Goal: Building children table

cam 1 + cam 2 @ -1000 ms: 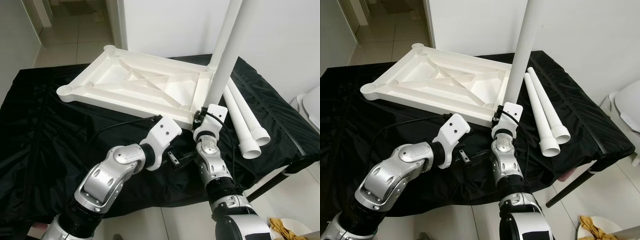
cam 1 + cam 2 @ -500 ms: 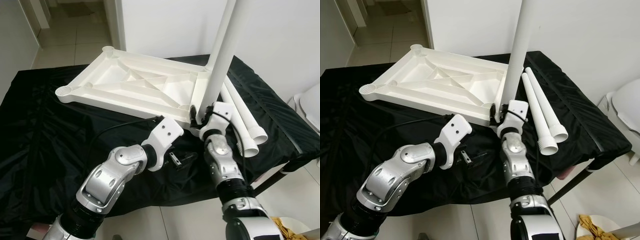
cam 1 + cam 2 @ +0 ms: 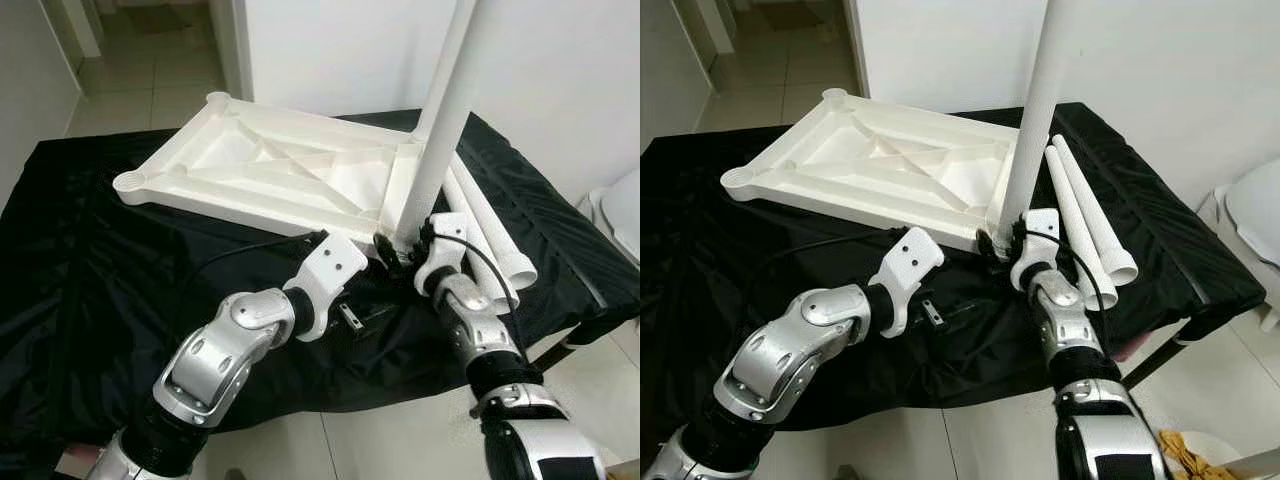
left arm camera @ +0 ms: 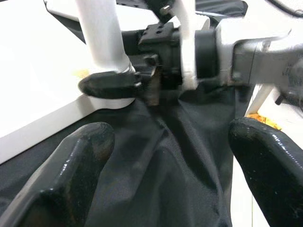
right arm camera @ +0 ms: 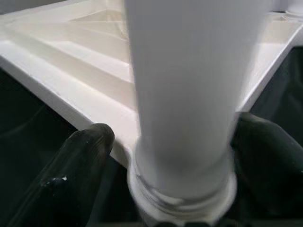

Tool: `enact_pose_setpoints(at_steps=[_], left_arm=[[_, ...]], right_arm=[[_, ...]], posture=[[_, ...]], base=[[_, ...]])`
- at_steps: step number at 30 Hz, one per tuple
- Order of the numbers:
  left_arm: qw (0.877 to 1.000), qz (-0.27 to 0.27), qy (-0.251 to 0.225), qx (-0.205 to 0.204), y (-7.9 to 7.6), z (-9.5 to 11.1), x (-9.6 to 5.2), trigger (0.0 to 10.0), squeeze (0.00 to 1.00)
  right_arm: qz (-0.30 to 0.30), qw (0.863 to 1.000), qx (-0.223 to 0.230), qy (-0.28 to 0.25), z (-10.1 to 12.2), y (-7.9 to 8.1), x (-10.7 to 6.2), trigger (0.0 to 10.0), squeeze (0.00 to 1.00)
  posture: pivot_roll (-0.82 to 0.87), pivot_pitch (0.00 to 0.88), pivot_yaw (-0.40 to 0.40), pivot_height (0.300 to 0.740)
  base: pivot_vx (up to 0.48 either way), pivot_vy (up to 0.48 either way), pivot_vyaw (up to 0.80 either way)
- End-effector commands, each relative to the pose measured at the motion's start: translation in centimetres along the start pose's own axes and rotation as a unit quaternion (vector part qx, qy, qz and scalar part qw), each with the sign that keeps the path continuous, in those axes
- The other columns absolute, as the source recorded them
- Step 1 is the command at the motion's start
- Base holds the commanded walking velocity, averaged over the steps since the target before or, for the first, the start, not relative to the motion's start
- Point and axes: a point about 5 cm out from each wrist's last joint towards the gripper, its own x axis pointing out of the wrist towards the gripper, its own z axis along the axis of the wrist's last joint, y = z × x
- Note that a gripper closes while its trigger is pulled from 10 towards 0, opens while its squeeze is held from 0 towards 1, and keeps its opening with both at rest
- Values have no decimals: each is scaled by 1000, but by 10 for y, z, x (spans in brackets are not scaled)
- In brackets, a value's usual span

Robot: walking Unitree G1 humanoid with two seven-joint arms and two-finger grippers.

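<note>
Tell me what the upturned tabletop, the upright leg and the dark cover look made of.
Tabletop: likely moulded plastic, white, matte, with ribbed underside. Upright leg: seemingly the same smooth white plastic tube. Cover: thin black fabric, slightly shiny, wrinkled.

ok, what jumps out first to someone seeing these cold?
A tall white table leg stands upright at the near right corner socket of the upturned white tabletop on the black-draped table, the right end effector straddling its base. Two spare legs lie to its right; the left end effector hovers open nearby.

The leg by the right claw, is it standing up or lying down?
Standing. The leg rises from the tabletop's corner, right claw at its base.
</note>
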Motion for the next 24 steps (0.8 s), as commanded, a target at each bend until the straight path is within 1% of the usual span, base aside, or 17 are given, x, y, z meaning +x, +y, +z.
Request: enact_pose_setpoints(at_steps=[1, 2, 3, 7, 9, 11, 14, 15, 16, 17, 18, 19, 22, 24], left_arm=[[1000, 2, 2, 1, 2, 1, 0, 10000, 0], [1000, 2, 2, 1, 2, 1, 0, 10000, 0], [1000, 3, 3, 1, 3, 1, -1, 10000, 0], [1000, 4, 3, 0, 3, 1, -1, 10000, 0], [1000, 6, 2, 0, 4, 2, -1, 10000, 0], [1000, 6, 2, 0, 4, 2, -1, 10000, 0], [1000, 10, 3, -1, 5, 2, -2, 10000, 0], [1000, 12, 3, -2, 5, 2, -3, 10000, 0], [1000, 12, 3, -2, 5, 2, -3, 10000, 0], [1000, 14, 3, -2, 6, 2, -3, 10000, 0], [1000, 15, 3, -2, 6, 2, -3, 10000, 0], [1000, 17, 3, -3, 6, 2, -4, 10000, 0], [1000, 17, 3, -3, 6, 2, -4, 10000, 0], [1000, 17, 3, -3, 6, 2, -4, 10000, 0]], right_arm=[[33, 999, -7, -1, 2, 0, 1, 10000, 0], [33, 999, -7, -1, 2, 0, 1, 10000, 0], [54, 998, -14, 0, 8, -8, 2, 10000, 0], [60, 998, -16, 1, 9, -10, 2, 10000, 0], [72, 997, -29, 2, 14, -15, 3, 10000, 0], [76, 997, -34, 2, 15, -16, 4, 10000, 0], [83, 995, -46, 15, 16, -20, 5, 10000, 0], [87, 995, -46, 23, 15, -21, 5, 9373, 0], [87, 995, -46, 23, 15, -21, 5, 9373, 0], [89, 994, -47, 30, 14, -22, 5, 4510, 0], [91, 994, -45, 38, 13, -22, 5, 1176, 0], [97, 993, -31, 54, 8, -22, 4, 0, 0], [97, 993, -31, 54, 8, -22, 4, 0, 0], [101, 993, -25, 64, 5, -22, 3, 0, 0]], posture=[[-70, 17, 8, 740], [-70, 17, 8, 740], [-69, 24, 11, 740], [-69, 24, 11, 740], [-63, 31, 11, 740], [-63, 31, 11, 740], [-57, 35, 12, 740], [-53, 37, 11, 740], [-53, 37, 11, 740], [-51, 38, 11, 740], [-48, 39, 9, 740], [-47, 39, 9, 740], [-47, 39, 9, 740], [-49, 40, 10, 740]], base=[[0, 0, 0], [0, 0, 0], [0, 0, 0], [0, 0, 0], [0, 0, 0], [0, 0, 0], [0, 0, 0], [0, 0, 0], [0, 0, 0], [0, 0, 0], [0, 0, 0], [0, 0, 0], [0, 0, 0], [0, 0, 0]])
